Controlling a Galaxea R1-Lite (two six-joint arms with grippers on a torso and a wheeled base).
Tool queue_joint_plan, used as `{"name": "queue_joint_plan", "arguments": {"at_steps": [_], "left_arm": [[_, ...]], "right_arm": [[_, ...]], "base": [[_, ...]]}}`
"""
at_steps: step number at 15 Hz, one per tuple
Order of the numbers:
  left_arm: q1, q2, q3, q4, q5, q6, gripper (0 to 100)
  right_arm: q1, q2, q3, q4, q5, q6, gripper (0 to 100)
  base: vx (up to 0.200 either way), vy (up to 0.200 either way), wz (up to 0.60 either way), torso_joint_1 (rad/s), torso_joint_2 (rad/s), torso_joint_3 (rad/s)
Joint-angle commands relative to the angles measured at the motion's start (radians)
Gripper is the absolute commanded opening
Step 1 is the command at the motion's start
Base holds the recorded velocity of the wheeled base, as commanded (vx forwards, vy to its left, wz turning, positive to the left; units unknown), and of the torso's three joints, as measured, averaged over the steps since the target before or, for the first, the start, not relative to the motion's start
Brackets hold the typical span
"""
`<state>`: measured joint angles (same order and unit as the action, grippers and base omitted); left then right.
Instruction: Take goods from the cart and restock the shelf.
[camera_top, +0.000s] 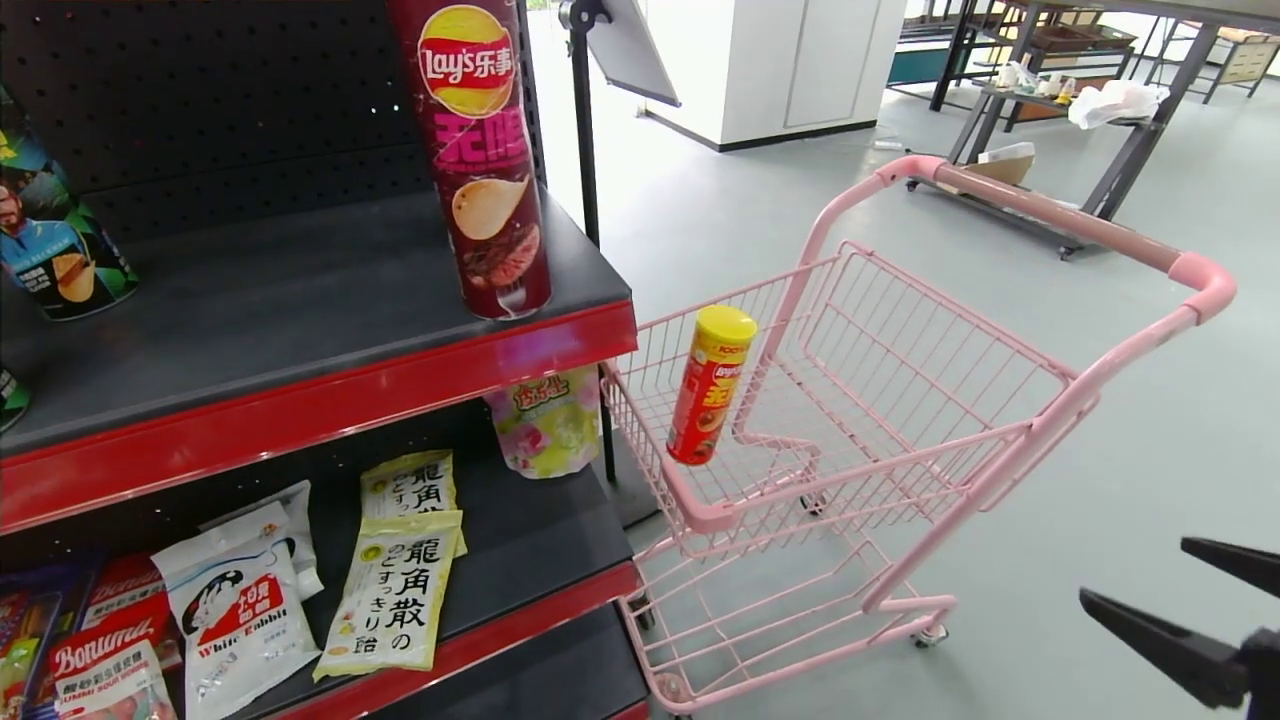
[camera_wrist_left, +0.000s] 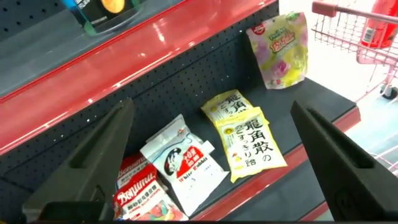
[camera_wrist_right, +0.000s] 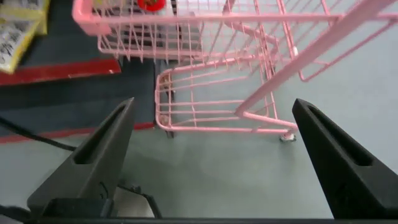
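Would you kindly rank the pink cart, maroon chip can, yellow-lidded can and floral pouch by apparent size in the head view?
1. pink cart
2. maroon chip can, likely nearer the camera
3. yellow-lidded can and floral pouch: about alike, so unranked

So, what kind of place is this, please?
Probably a mock shop inside a workroom: a red-edged shelf of snack bags, a pink shopping cart holding a chip can, and work tables behind.

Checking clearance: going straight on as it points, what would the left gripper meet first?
Likely the white candy bag or the yellow packets lying on the lower shelf, though depth is unclear.
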<state>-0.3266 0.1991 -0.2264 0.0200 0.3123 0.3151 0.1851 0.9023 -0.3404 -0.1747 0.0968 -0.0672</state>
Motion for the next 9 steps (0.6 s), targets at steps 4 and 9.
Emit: {"name": "queue_joint_plan", "arguments": {"at_steps": [4,9], "left_arm": [[0.000,0.052,-0.001,-0.002,0.004,-0.013,100],[0.009,0.144,-0.050,0.015,-0.015,-0.162,100]], "right_arm": [[0.045,0.607,-0.169,-0.465,0.046,0.069,100],[0.163,0.918,-0.443,-0.485,0.081,0.109,100]], "base": [[0.000,0.000,0.00,0.000,0.00,0.000],[0.000,0.000,0.00,0.000,0.00,0.000]]}}
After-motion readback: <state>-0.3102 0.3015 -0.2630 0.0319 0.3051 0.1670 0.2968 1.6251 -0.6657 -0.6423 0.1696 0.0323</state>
